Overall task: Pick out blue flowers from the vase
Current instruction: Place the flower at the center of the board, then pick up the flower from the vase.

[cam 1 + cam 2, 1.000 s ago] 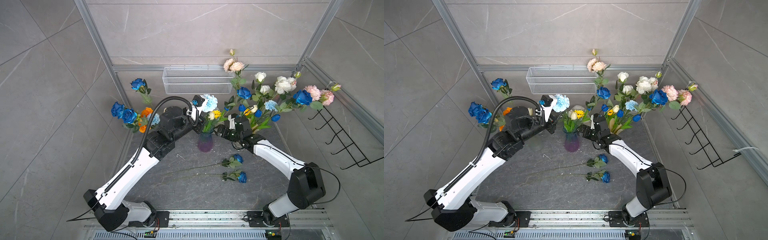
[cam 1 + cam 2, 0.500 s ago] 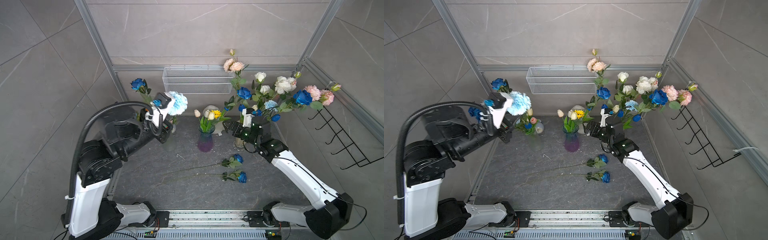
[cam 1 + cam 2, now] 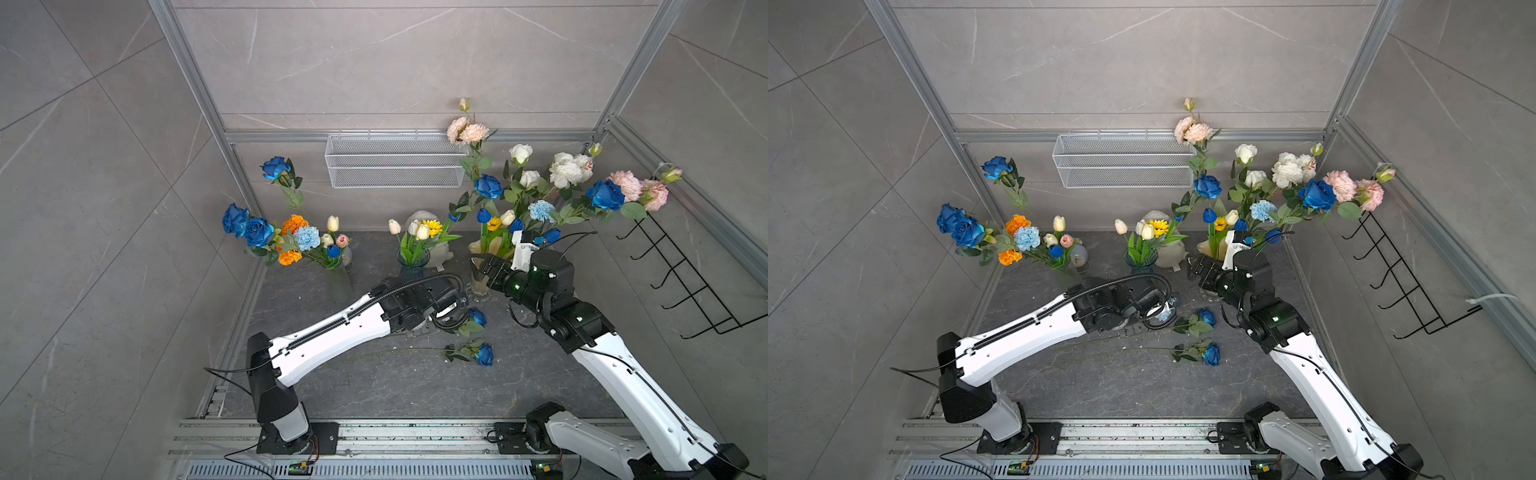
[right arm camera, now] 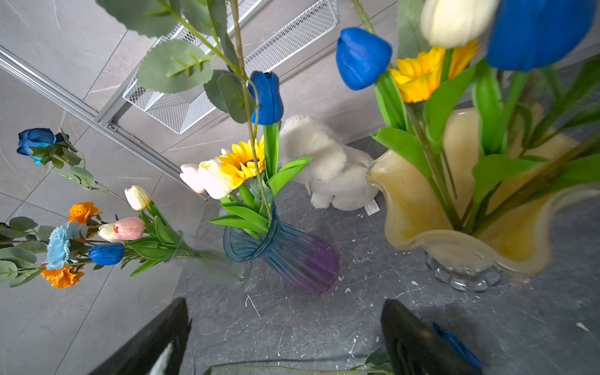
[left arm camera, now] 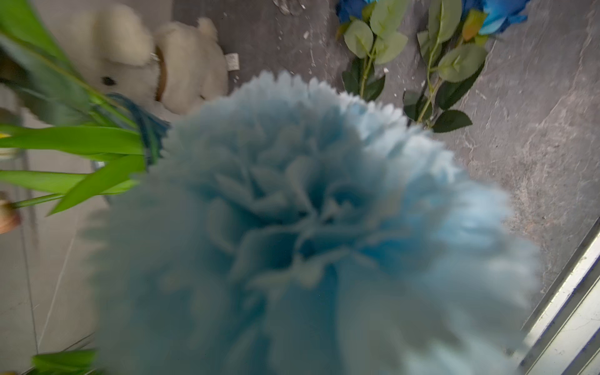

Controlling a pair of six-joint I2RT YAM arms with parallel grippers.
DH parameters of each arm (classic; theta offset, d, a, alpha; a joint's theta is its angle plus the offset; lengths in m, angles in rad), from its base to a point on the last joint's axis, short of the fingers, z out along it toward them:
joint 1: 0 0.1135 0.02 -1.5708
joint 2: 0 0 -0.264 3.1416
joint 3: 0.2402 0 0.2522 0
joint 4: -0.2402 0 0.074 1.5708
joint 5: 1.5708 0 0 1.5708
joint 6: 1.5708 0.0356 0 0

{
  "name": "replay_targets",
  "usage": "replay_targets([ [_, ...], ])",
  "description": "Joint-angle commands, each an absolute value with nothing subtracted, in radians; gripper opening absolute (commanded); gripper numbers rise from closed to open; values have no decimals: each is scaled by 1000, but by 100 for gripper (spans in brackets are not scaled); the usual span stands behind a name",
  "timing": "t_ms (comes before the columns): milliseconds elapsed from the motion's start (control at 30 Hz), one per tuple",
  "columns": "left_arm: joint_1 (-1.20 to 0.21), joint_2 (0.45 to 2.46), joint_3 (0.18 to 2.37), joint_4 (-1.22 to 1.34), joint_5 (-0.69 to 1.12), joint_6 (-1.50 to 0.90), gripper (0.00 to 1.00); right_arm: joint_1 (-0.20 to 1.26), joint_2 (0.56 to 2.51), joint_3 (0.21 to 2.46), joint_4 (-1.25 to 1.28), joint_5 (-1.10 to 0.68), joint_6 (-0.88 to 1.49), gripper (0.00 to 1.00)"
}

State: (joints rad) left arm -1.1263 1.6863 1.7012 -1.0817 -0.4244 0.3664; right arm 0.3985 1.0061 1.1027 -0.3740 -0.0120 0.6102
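clamping pale blue carnation (image 5: pixel 292 227) tight in left gripper (image 3: pixel 1162 312), kinda low beside two blue roses (image 3: pixel 484 354) lying flat, spreading right gripper (image 4: pixel 285 313) fingers (image 4: pixel 418 344) wide apart by cream vase (image 4: pixel 422 201)

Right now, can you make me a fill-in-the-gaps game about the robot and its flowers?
1. ___ blue roses lie flat on the table.
2. The right tool is ___ and holds nothing.
3. The left wrist view is filled by a pale ___ carnation.
4. The sunflower in the blue-purple vase is ___.

Missing words: Two; open; blue; yellow.
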Motion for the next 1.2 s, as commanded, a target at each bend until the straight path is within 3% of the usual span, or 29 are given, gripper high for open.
replay_targets([
  [0, -1140, 1703, 1659, -986, -408, 396, 0, 389, 974, 1093, -483, 37, 617, 93],
  [200, -1139, 1804, 1559, -777, -412, 448, 0, 381, 916, 1034, -524, 85, 650, 93],
  [600, -1138, 2051, 1649, -718, -283, 445, 0, 373, 841, 1011, -595, 70, 658, 94],
  [733, -1138, 2044, 1618, -678, -281, 441, 19, 373, 823, 987, -602, 76, 656, 95],
  [867, -1137, 2031, 1614, -671, -286, 436, 45, 373, 822, 980, -598, 68, 654, 95],
  [1167, -1107, 1876, 1600, -692, -306, 419, 55, 373, 857, 972, -547, 47, 660, 95],
])
